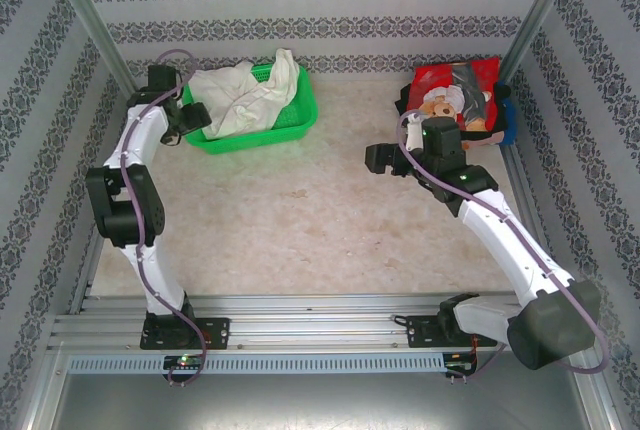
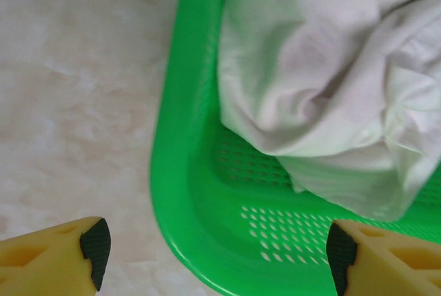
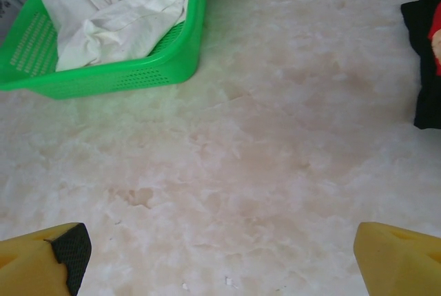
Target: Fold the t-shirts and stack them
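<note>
A crumpled white t-shirt [image 1: 243, 93] lies in the green mesh basket [image 1: 292, 126] at the back left. My left gripper [image 1: 196, 116] hovers open over the basket's left corner; in the left wrist view the gripper [image 2: 217, 258] straddles the basket's rim [image 2: 172, 193], with the white t-shirt [image 2: 310, 82] just beyond its fingertips. At the back right sits a stack of folded t-shirts: the red teddy-bear shirt [image 1: 455, 90] on top, a black one [image 3: 427, 55] under it, and a blue edge [image 1: 510, 122]. My right gripper [image 1: 381, 158] is open over bare table [image 3: 227, 172], nothing between its fingers.
Patterned walls and metal posts [image 1: 95, 30] close in the table at the back and sides. In the right wrist view the basket [image 3: 117, 76] with the white shirt [image 3: 117, 7] lies far left. Bare marble tabletop [image 1: 300, 220] spreads between the arms.
</note>
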{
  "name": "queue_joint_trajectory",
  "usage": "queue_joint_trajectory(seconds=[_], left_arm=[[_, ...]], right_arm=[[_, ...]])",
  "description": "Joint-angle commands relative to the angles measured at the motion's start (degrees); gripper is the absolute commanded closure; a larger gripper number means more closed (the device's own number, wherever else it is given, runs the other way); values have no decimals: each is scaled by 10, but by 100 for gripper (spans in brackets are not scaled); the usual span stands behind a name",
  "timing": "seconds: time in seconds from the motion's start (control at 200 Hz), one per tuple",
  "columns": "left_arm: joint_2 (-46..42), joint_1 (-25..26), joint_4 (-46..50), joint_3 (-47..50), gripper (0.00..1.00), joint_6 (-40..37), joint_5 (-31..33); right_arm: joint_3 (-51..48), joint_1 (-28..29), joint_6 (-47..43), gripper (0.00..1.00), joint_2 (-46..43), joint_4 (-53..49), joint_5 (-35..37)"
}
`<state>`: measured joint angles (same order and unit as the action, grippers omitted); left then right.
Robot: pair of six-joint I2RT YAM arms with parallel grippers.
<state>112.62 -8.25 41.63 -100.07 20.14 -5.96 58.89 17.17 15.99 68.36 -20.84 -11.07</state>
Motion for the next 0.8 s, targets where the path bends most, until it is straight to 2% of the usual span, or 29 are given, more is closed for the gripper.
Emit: queue_joint_trajectory(seconds=[0.0,0.12,0.295,0.445,0.58,0.694,0.739,0.799], left_arm=[[24,-10,45,-41,19,-3,20],[61,-11,40,-60,22,-1,22],[97,-20,9,-66,41,34,-14],[122,-25,36,-82,55,38,-22],[94,-26,16,-42,76,26,-33],[56,-26,-8,7,96,6,-60],[41,-24,-15,29,100,0,-68],[17,-19,-21,59,100,-10,-72]], right_arm=[[15,9,11,2,3,-1,-18],[17,9,8,2,5,1,-20],[29,14,12,2,11,9,-25],[32,20,17,2,13,27,-28],[44,30,26,2,28,43,-36],[81,49,38,2,77,47,-56],[107,61,42,2,108,33,-62],[150,78,45,2,151,7,-59]])
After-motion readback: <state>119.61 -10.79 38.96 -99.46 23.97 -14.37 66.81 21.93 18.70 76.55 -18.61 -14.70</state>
